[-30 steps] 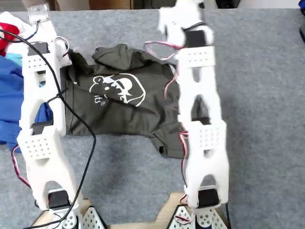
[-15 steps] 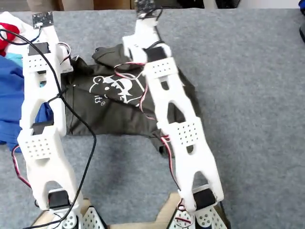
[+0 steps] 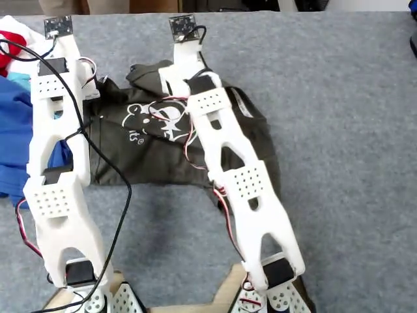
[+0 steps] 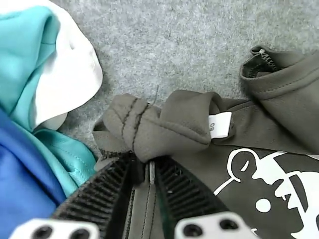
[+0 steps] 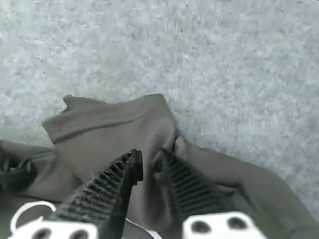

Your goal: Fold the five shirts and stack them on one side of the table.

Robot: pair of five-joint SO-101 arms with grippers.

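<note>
A dark olive shirt (image 3: 150, 147) with a white print lies spread in the middle of the grey table. My left gripper (image 4: 149, 175) is shut on a bunched sleeve (image 4: 149, 132) at the shirt's left far corner, beside the teal and white cloth. My right gripper (image 5: 149, 172) is slightly open around a fold of the olive shirt (image 5: 124, 132) near its collar, at the far edge. In the high view the left arm (image 3: 58, 130) runs along the shirt's left side and the right arm (image 3: 225, 150) lies diagonally over it, hiding part of the print.
A heap of other shirts, blue (image 3: 13, 137), teal (image 4: 30, 35), white (image 4: 70, 79) and red (image 3: 8, 49), sits at the table's left edge. Bare grey table (image 3: 352, 130) stretches to the right. A black cable (image 3: 111, 163) hangs over the left arm.
The right arm has swung left from the shirt's right side to its collar area. The left arm has kept still.
</note>
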